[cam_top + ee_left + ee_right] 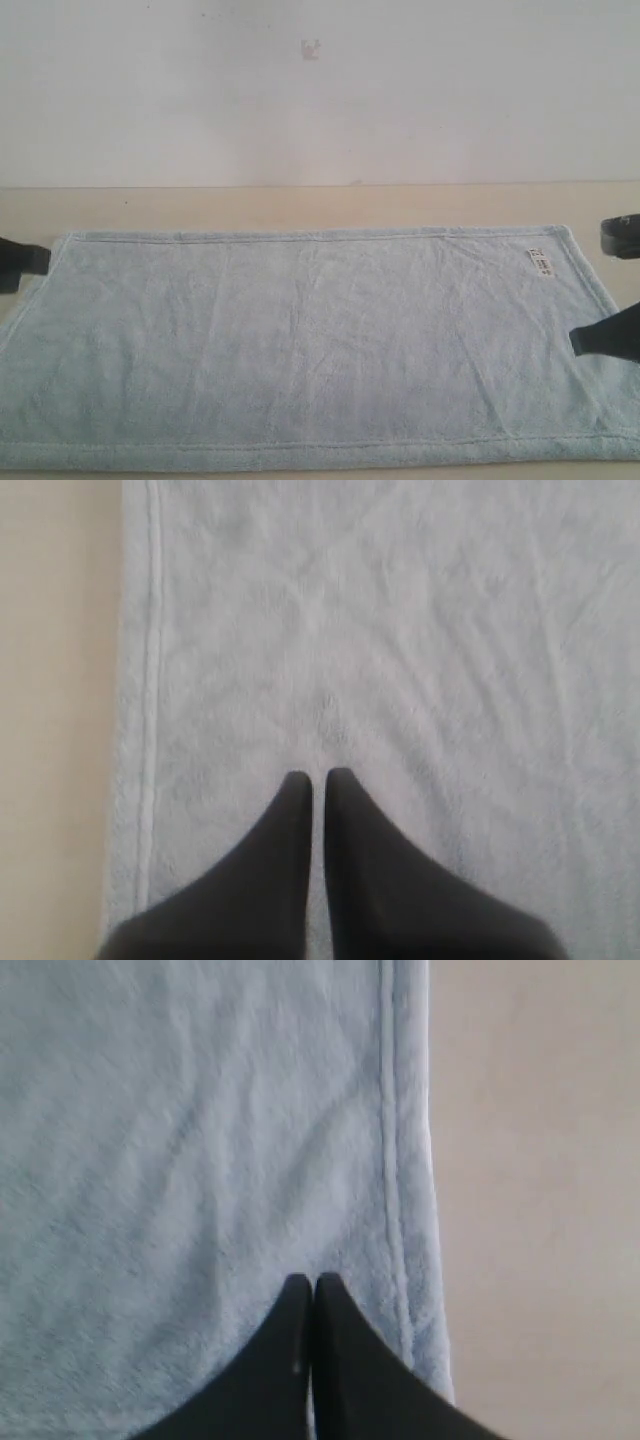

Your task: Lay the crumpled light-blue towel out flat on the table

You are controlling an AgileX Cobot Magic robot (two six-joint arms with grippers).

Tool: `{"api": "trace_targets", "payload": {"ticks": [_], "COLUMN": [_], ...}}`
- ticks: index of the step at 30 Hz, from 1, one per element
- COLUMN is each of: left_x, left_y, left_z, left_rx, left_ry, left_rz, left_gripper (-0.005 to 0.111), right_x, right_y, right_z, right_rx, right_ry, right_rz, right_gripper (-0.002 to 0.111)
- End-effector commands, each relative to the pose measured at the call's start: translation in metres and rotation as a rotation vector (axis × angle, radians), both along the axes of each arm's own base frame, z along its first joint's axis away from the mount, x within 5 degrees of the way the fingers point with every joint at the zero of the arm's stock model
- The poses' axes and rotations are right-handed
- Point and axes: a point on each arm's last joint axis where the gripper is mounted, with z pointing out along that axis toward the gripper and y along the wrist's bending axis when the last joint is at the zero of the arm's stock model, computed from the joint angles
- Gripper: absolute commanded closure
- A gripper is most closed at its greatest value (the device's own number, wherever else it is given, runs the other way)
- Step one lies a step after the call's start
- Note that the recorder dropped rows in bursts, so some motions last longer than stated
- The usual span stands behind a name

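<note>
The light-blue towel [300, 340] lies spread out flat on the beige table [300, 205], its hem showing all round and its white label [540, 262] near the far right corner. My left gripper [44, 259] sits at the towel's far left corner. In the left wrist view the left gripper [318, 776] hangs over the towel [400, 630], its fingers nearly touching with nothing between them. My right gripper [578, 340] is over the towel's right edge. In the right wrist view the right gripper [314, 1280] is shut and empty, beside the hem [392, 1160].
A white wall [320, 90] rises behind the table. A strip of bare tabletop runs between the towel and the wall. A dark part [622, 236] juts in at the right edge, beyond the towel's far right corner.
</note>
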Motion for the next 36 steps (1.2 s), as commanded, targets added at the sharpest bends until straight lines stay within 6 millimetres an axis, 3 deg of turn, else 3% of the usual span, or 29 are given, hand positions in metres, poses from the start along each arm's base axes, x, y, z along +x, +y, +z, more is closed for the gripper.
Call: {"api": "trace_targets", "payload": {"ticks": [1, 4, 7, 11, 15, 21, 36], "left_x": [-0.039, -0.065, -0.106, -0.146, -0.175, -0.188, -0.189], "left_y": [0.001, 0.001, 0.0, -0.001, -0.001, -0.001, -0.001], "left_z": [0.055, 0.075, 0.094, 0.111, 0.12, 0.125, 0.125], "left_rx": [-0.013, -0.04, -0.094, -0.126, -0.122, -0.124, -0.124], "left_ry": [-0.289, -0.432, -0.594, -0.714, -0.806, -0.862, -0.864], "left_rz": [0.01, 0.026, 0.044, 0.036, 0.023, 0.02, 0.02], "left_gripper": [0.103, 0.103, 0.103, 0.103, 0.103, 0.103, 0.103], "right_x": [-0.026, -0.051, -0.09, -0.127, -0.15, -0.156, -0.158], "right_y": [0.006, 0.008, 0.006, -0.005, -0.009, -0.009, -0.01], "right_z": [0.053, 0.082, 0.111, 0.126, 0.136, 0.139, 0.14], "right_rx": [0.096, 0.161, 0.204, 0.238, 0.255, 0.259, 0.26], "right_ry": [-0.356, -0.573, -0.79, -0.864, -0.948, -0.979, -0.989], "right_rz": [0.071, 0.102, 0.113, 0.007, -0.017, -0.014, -0.013], "right_gripper": [0.108, 0.108, 0.108, 0.108, 0.108, 0.108, 0.108]}}
